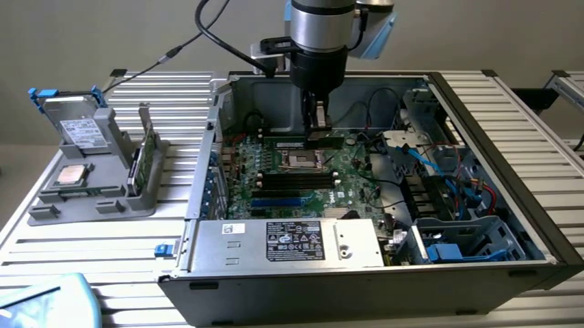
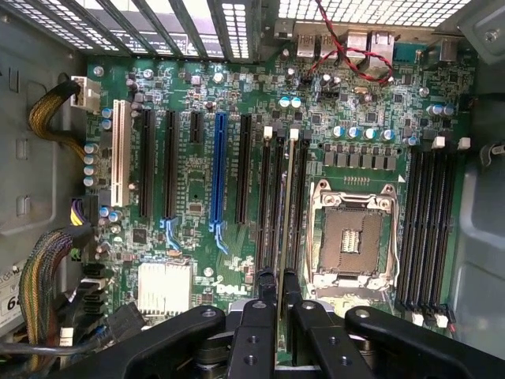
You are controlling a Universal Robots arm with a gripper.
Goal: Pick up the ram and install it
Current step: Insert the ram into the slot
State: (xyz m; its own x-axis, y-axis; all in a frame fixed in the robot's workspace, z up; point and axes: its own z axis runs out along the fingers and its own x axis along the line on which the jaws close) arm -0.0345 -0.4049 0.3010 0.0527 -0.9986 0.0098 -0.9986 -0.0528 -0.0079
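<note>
The ram [image 1: 305,142] is a thin green stick held level inside the open computer case, with my gripper [image 1: 318,130] shut on its upper edge from above. In the wrist view the ram [image 2: 286,221] is seen edge-on as a thin line running away from between my fingers [image 2: 259,320]. It lies along the black memory slots [image 2: 268,213] beside the empty processor socket [image 2: 351,237]. I cannot tell whether it touches a slot or hangs just over it.
A grey holder [image 1: 55,205] outside the case at the exterior view's left carries a green expansion card, a silver processor [image 1: 71,175] and a drive [image 1: 82,130]. The power supply [image 1: 292,240] and blue cables [image 1: 438,171] crowd the case. More slots [image 2: 430,229] lie beyond the socket.
</note>
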